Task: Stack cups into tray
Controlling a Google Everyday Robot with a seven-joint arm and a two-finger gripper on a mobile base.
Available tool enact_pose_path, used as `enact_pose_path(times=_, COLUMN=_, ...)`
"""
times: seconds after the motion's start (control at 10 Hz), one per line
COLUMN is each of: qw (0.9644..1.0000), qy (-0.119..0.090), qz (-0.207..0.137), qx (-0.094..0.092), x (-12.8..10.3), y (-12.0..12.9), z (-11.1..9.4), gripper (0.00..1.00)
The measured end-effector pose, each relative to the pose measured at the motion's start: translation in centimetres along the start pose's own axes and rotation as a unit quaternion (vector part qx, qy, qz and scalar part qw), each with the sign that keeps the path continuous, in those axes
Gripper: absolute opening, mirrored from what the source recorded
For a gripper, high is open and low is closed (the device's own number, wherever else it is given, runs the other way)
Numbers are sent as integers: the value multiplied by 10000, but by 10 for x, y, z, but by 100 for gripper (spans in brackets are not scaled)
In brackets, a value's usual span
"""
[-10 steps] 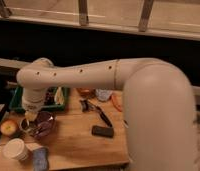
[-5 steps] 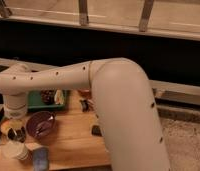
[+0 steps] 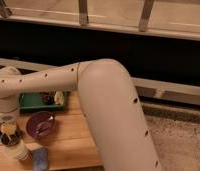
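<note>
My jaws hang at the far left of the table (image 3: pixel 75 142), below the white wrist of my arm (image 3: pixel 100 100), and they are pressed together. They sit right over the paper cup (image 3: pixel 17 151), at its mouth or just above it. Whether anything is pinched between them I cannot tell.

The paper cup stands upright near the table's front left corner. It is cream-white, plain and smooth-sided, and narrows a little toward its base. A dark shape fills its mouth; I cannot say whether that is the cup's own inside, my jaws, or something set into it. Just behind it there is a small yellowish patch that I cannot identify.

The tray (image 3: pixel 29 104) lies farther back on the table, well apart from the paper cup. It is green, shallow and rectangular with a raised rim, and my forearm crosses in front of its far edge. A few small items, dark and pale, lie in its right half, too blurred to name.

Between the tray and the paper cup sits the purple bowl (image 3: pixel 40 124), round and open side up. A blue object (image 3: pixel 40 158) lies just to the right of the paper cup at the table's front edge.
</note>
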Motion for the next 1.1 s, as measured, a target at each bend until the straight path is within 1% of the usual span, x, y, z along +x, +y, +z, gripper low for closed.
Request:
enact_pose_path(times=0.2, qw=9999, qy=46, qz=-42, qx=-118, x=-5, y=0, z=12, gripper=0)
enact_pose_path(times=0.3, qw=9999, qy=45, qz=3, qx=-165, x=-2, y=-1, z=16, gripper=0)
enact_pose_path(times=0.5, qw=9997, qy=16, qz=75, qx=-233, x=3, y=-3, z=23, gripper=0)
enact_pose_path(times=0.6, qw=9995, qy=-16, qz=122, qx=-293, x=5, y=-4, z=30, gripper=0)
enact_pose_path(times=0.7, qw=9993, qy=-55, qz=171, qx=-341, x=8, y=-5, z=34, gripper=2)
enact_pose_path(times=0.8, qw=9989, qy=-97, qz=224, qx=-392, x=12, y=-6, z=39, gripper=10)
enact_pose_path(times=0.9, qw=9986, qy=-133, qz=245, qx=-440, x=12, y=-6, z=42, gripper=21)
enact_pose_path(times=1.0, qw=9984, qy=-161, qz=250, qx=-471, x=11, y=-6, z=45, gripper=29)
enact_pose_path(times=1.1, qw=9981, qy=-199, qz=253, qx=-518, x=9, y=-5, z=48, gripper=41)
